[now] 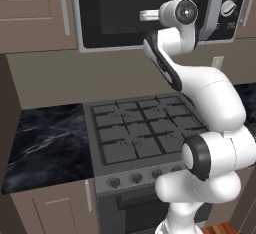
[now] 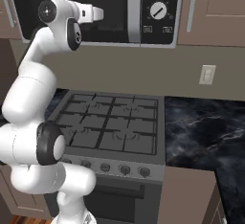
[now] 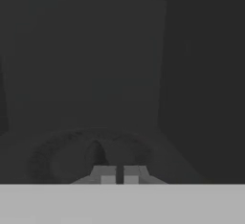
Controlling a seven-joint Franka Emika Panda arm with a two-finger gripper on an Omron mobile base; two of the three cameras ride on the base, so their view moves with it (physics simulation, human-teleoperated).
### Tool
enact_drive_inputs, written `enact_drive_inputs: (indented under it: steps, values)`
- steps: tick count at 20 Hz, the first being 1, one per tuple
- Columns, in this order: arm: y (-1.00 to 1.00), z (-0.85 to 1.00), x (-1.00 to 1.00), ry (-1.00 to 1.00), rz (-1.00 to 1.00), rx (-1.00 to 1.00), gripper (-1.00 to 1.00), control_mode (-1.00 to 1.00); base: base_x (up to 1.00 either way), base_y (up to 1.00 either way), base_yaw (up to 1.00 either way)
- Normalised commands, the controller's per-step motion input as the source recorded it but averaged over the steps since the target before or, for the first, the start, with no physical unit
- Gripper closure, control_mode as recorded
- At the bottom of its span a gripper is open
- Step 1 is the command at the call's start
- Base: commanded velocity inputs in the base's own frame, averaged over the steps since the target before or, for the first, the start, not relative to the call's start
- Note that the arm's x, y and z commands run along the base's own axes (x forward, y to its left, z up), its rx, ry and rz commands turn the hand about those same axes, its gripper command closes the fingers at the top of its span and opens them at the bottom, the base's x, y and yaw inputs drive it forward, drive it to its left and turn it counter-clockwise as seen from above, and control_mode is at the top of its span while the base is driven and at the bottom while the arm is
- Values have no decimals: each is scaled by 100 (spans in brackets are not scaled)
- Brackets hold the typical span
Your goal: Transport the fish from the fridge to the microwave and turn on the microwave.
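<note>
The microwave (image 1: 115,45) hangs on the wall above the stove, and my arm reaches up with the hand in front of its closed dark glass door. In the hand view, the round turntable (image 3: 57,156) lies low in the dim interior. My gripper (image 3: 119,174) has only a thin gap between its fingertips. A slim, dim grey shape, the fish (image 3: 94,153), lies on the turntable behind the door glass. The microwave's round knob (image 2: 158,10) is on the dark panel to the right of the cavity. The fridge is out of view.
A gas stove (image 1: 145,128) with dark grates and a row of front knobs stands directly below. Black marble counter (image 2: 206,127) runs on both sides of it. Brown wall cabinets (image 1: 30,13) flank the microwave, and a wall outlet (image 2: 206,74) is on the backsplash.
</note>
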Motion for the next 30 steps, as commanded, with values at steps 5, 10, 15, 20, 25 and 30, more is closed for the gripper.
enact_drive_inputs:
  steps: [5,10,15,20,25,30]
  values:
    - [-37,0,30,3,7,6,100,-100,0,0,0]
    - [-24,-1,25,0,1,1,100,-100,0,0,0]
    - [-12,2,-1,-7,0,3,100,-100,0,0,0]
    - [-16,24,-16,-3,0,11,100,-100,0,0,0]
    - [-17,22,-36,0,0,13,100,-100,0,0,0]
    - [-19,17,-60,0,0,10,100,-100,0,0,0]
